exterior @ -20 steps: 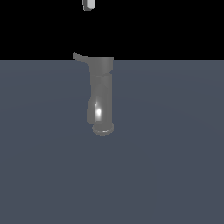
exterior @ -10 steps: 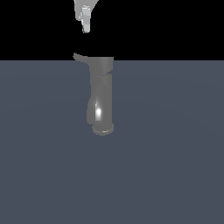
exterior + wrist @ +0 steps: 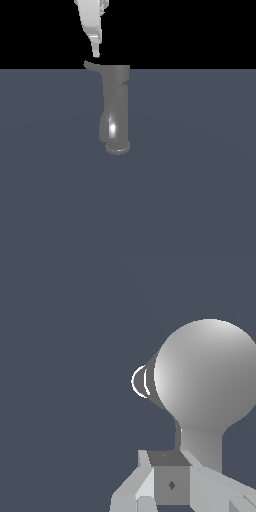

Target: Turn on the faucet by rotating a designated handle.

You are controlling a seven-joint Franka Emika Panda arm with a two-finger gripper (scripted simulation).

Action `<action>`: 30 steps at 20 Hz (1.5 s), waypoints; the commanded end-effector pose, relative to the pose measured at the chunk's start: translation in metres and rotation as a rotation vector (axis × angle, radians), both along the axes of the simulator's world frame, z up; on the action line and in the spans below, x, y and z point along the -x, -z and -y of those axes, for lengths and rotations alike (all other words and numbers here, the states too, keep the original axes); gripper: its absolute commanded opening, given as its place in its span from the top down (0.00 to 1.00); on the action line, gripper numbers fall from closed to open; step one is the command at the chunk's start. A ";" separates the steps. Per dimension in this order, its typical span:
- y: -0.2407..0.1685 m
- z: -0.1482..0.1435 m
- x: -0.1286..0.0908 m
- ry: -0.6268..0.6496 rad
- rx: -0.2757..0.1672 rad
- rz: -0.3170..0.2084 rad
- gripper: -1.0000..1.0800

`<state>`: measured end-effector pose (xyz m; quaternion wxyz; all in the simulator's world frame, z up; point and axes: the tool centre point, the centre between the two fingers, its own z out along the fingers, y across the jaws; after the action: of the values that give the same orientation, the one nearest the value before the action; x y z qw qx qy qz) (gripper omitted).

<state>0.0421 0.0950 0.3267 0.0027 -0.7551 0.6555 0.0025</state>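
Roughly at approach stage: white gripper (image 3: 95,54) just above thin curved grey handle (image 3: 93,65), no visible contact. Jaw opening unclear, nothing held. Glossy grey cylindrical faucet (image 3: 116,107) upright on dark desk (image 3: 200,175). Handle rotation not yet done.

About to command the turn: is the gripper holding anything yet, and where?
Nothing held. The gripper hangs just above the handle, apparently not touching.
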 end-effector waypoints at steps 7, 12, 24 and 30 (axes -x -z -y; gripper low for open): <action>0.024 -0.010 -0.017 0.106 0.006 0.000 1.00; 0.028 -0.012 -0.020 0.126 0.007 0.000 1.00; 0.029 -0.017 0.001 0.126 0.007 -0.001 1.00; 0.029 -0.022 0.019 0.126 0.007 0.000 1.00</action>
<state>0.0322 0.1140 0.2981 0.0039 -0.7112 0.7030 -0.0020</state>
